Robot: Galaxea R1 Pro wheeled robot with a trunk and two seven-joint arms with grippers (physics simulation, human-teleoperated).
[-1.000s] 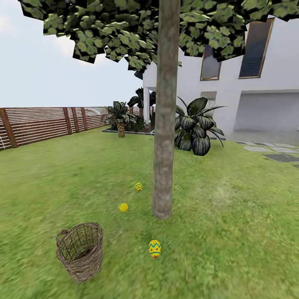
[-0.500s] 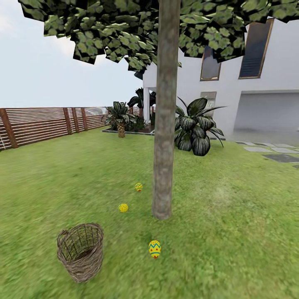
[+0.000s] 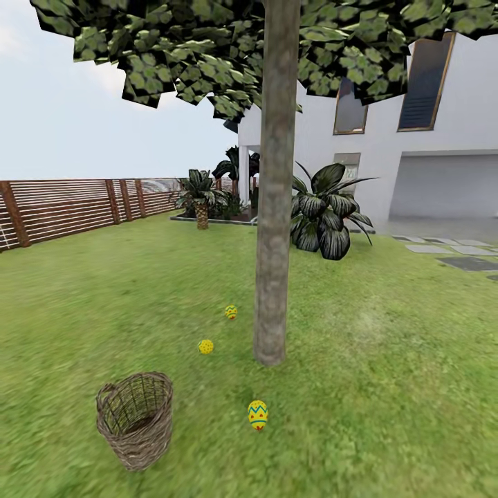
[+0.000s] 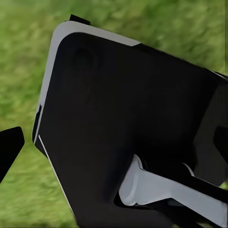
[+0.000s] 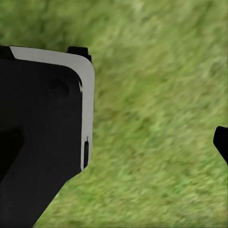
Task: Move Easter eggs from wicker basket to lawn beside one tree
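In the head view the tree (image 3: 274, 207) rises from the lawn (image 3: 387, 387) at the middle, a thick grey-brown trunk under broad green leaves. Three Easter eggs lie on the grass beside it. One striped egg (image 3: 257, 414) is in front of the trunk, a dotted egg (image 3: 205, 346) lies to its left, and a third egg (image 3: 231, 312) is further back. The wicker basket (image 3: 135, 419) stands upright to the lower left and looks empty. A dark fingertip (image 4: 9, 147) of my left gripper and a fingertip (image 5: 221, 142) of my right gripper show at the frame edges, spread wide over grass.
A white house (image 3: 429, 138) and paving stones (image 3: 449, 252) stand at the back right. A dark broad-leaved shrub (image 3: 328, 211) grows behind the tree. A wooden fence (image 3: 69, 207) runs along the left. My black-and-white body (image 4: 123, 142) shows in both wrist views.
The basket has shifted very slightly to the right in the view. The eggs, the tree and the rest are still.
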